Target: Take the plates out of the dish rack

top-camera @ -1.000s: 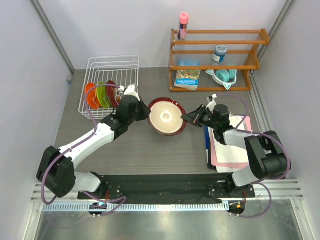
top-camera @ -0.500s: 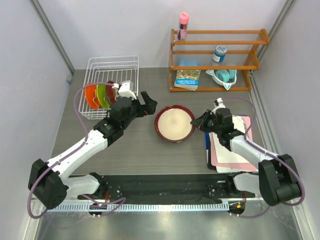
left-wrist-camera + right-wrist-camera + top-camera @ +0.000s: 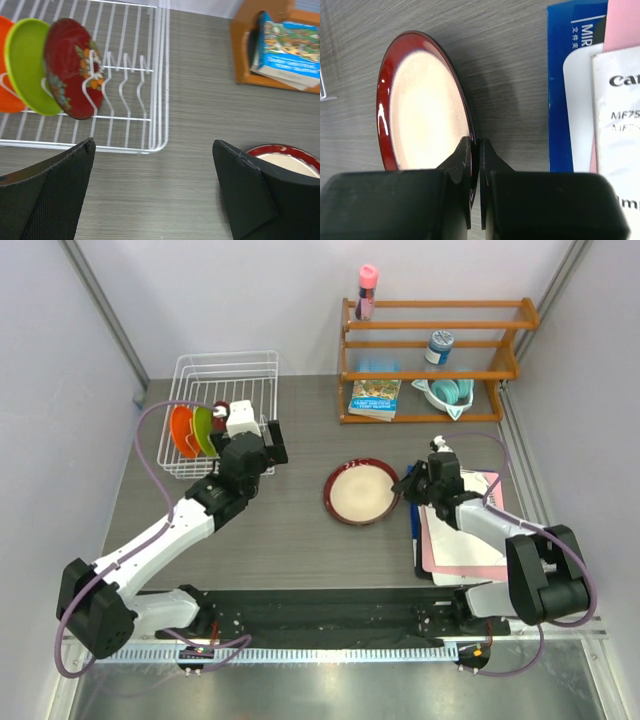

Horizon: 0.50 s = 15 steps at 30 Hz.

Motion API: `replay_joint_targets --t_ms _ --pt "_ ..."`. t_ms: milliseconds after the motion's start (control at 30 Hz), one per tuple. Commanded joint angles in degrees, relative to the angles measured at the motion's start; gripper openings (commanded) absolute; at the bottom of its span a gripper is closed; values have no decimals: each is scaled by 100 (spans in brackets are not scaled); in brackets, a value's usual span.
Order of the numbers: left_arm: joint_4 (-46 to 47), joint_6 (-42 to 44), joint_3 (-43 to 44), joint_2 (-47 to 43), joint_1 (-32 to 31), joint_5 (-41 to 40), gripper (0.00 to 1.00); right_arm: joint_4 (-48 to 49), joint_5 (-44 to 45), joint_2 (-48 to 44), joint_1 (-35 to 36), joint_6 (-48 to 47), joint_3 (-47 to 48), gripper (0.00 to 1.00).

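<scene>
The large cream plate with a dark red rim (image 3: 360, 492) (image 3: 422, 105) is over the middle of the table, slightly tilted. My right gripper (image 3: 405, 485) (image 3: 475, 150) is shut on its right rim. My left gripper (image 3: 250, 442) (image 3: 154, 144) stands open and empty above the front right corner of the white wire dish rack (image 3: 228, 353) (image 3: 159, 75). Three plates stand upright in the rack's left side: orange (image 3: 181, 432) (image 3: 7, 75), lime green (image 3: 203, 430) (image 3: 27, 65) and dark red floral (image 3: 70, 65). In the top view the left wrist hides most of the floral one.
An orange wooden shelf (image 3: 430, 340) stands at the back right with a book (image 3: 375, 398), a teal dish (image 3: 448, 392), a jar (image 3: 438, 345) and a pink bottle (image 3: 367, 290). A stack of papers and folders (image 3: 460, 540) (image 3: 565, 75) lies under the right arm.
My left gripper let go of the big plate, opened wide and drew back to the rack. The right gripper carried the plate rightward and laid it flatter.
</scene>
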Motion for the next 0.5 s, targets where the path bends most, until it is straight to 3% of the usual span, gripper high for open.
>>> replay_joint_targets --t_ms 0,33,100,133,200,233,467 --pt "12 428 374 164 360 -657 100 652 41 226 -69 -9 356 1" --pt "-5 437 443 199 458 -639 99 626 85 365 -69 -9 426 15" --pt "-6 419 514 340 852 -438 100 547 111 472 -95 -26 462 20" --pt "-6 402 584 401 967 -420 100 538 137 559 -104 -35 479 33" --pt "143 445 681 612 1293 -385 99 494 173 639 -139 -44 497 40" --pt "126 480 760 708 1407 -306 99 468 199 665 -148 -44 523 53" --pt "214 797 1515 1886 1961 -174 100 4 409 412 -166 -316 743 56"
